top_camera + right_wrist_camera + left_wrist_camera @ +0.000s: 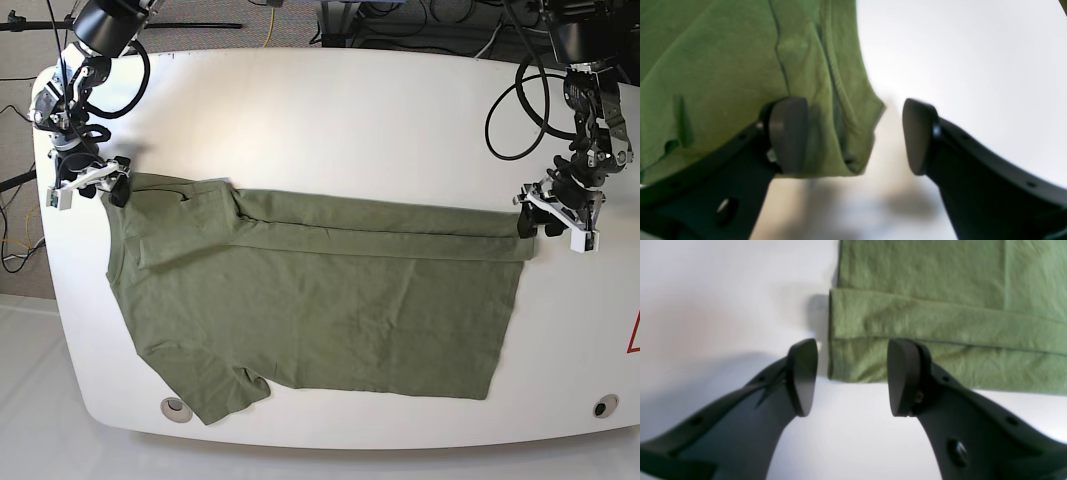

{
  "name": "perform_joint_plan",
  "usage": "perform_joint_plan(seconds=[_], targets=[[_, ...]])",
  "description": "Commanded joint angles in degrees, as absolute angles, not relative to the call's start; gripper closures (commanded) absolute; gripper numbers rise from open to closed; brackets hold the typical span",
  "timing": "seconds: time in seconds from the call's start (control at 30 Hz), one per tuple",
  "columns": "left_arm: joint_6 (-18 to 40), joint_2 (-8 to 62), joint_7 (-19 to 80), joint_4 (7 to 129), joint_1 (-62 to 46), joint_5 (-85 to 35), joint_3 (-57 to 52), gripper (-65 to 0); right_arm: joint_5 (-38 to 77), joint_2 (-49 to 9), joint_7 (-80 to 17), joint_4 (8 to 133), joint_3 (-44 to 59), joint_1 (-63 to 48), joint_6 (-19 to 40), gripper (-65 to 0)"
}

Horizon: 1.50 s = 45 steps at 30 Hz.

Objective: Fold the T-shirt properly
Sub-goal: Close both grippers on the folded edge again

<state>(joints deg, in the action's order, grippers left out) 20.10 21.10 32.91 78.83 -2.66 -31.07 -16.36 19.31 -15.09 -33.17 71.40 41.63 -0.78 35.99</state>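
Across the white table lies the T-shirt, top strip already folded down; left gripper and right gripper both spread, holding nothing; risks uneven pinches, dragging folded layers askew if one corner slips.

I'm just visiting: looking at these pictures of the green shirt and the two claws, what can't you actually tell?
- T-shirt: in both wrist views the frame edges crop most of it.
- Right gripper: the right wrist view is blurred, so whether a finger touches the cloth is unclear.
- Left gripper: too small in the base view to judge its height above the table.
- Shirt's folded-under far side: hidden by cloth.
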Motion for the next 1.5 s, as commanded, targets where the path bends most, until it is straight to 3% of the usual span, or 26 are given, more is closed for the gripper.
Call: perform_joint_plan(seconds=[0.0,0.93,1.27,1.33,1.47], targets=[[20.21,22.06,31.3,79.42,-2.0,-31.55,-15.87,-30.8,20.46,-16.72,-32.25,71.33,41.63,0.11,36.38,-42.5],[20.05,22.56,32.13,78.26,-1.97,-31.56,-15.53,-30.7,20.35,-16.66,-30.49,65.87,40.31,-0.14,36.76,-41.4],[19.94,22.47,32.25,78.0,-2.01,-31.62,-15.78,-30.8,20.27,-16.21,-29.68,65.9,38.78,-0.28,36.52,-24.2],[20.01,22.44,32.51,78.03,-2.42,-31.59,-15.84,-31.0,20.76,-16.4,-29.98,65.7,38.74,-0.08,36.59,-15.1],[20.1,22.41,32.54,77.78,-2.48,-31.6,-15.92,-30.8,20.83,-16.4,-30.25,65.65,38.89,0.03,36.57,-8.5]])
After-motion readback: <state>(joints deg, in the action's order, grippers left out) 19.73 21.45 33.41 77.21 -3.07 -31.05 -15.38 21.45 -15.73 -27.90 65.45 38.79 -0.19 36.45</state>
